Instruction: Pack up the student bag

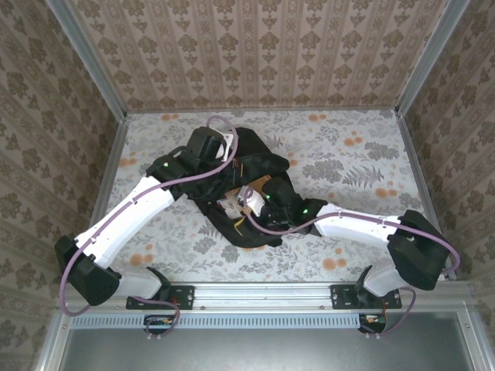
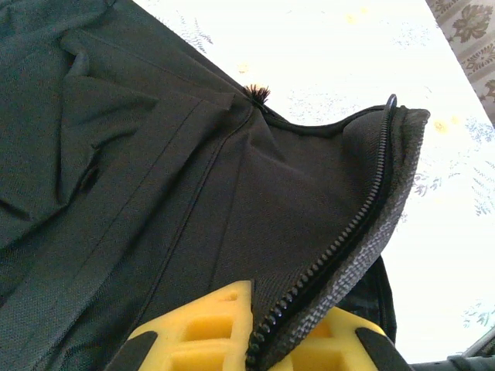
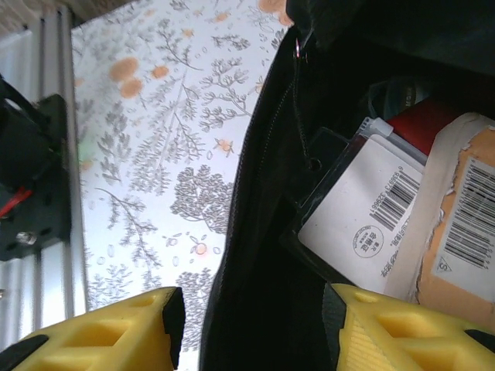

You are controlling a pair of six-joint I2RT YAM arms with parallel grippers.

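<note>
Left gripper point(image 2: 263, 340) pinches the student bag point(image 2: 193, 193) by its zipper edge.
Right gripper point(image 3: 255, 309) gapes astride the rim, barcoded packets point(image 3: 363, 224) inside; open table point(image 1: 356, 170) at 9 o'clock.

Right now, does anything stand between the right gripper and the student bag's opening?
Nothing visible does. The right gripper sits open astride the student bag rim, facing barcoded packages already inside, while the left gripper pinches the zippered edge, holding it up.

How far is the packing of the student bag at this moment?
Done: the student bag lies unzipped, with barcoded packs inside. In hand: the left gripper pinches the zipper edge, holding it open; the right gripper hangs open at the mouth. Left: probably closing the zip.
</note>
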